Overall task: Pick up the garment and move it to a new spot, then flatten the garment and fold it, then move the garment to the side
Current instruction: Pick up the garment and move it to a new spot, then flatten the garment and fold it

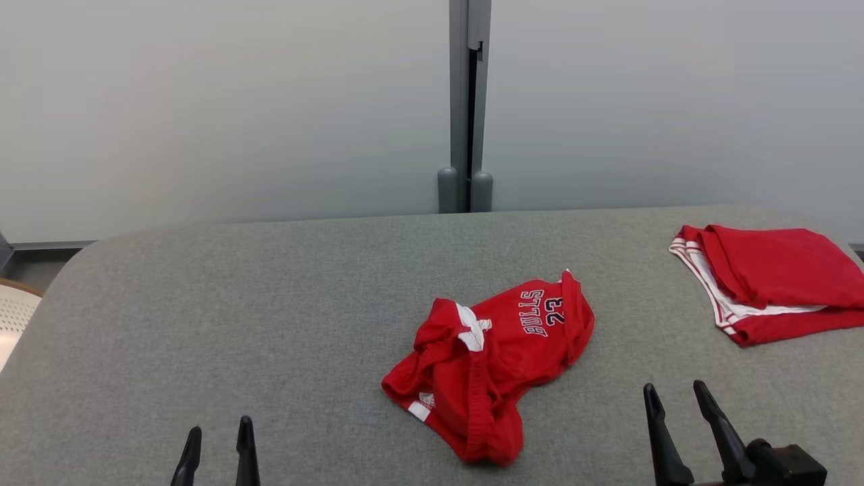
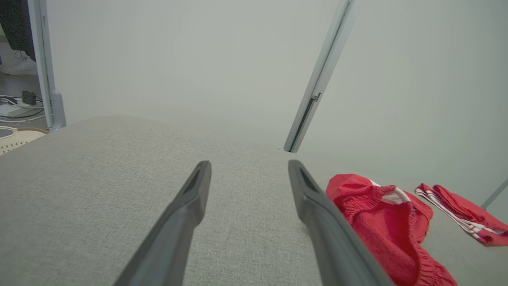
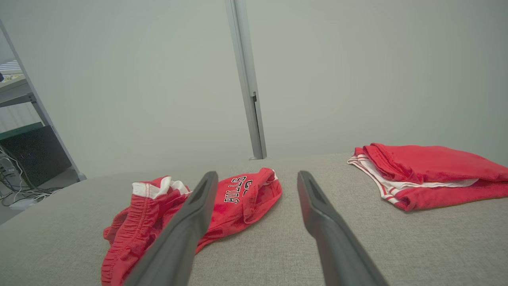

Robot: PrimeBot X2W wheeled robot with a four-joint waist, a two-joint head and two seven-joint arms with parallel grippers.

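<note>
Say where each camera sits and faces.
Head view: on the head, facing down at the grey fabric table; left gripper and right gripper show.
Left wrist view: along its open fingers, across the table to the wall.
Right wrist view: along its open fingers, at crumpled red shorts.
All share the shorts and folded red garment.

Long matte dark-grey fingers [image 1: 721, 428] taper to narrow tips, each slotted inside, above a black mount [image 1: 786, 464].

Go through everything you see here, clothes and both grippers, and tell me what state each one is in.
red shorts: crumpled, not folded, lying loose and untouched
red garment: folded, set off to the right
left gripper: open, empty
right gripper: open, empty
</note>
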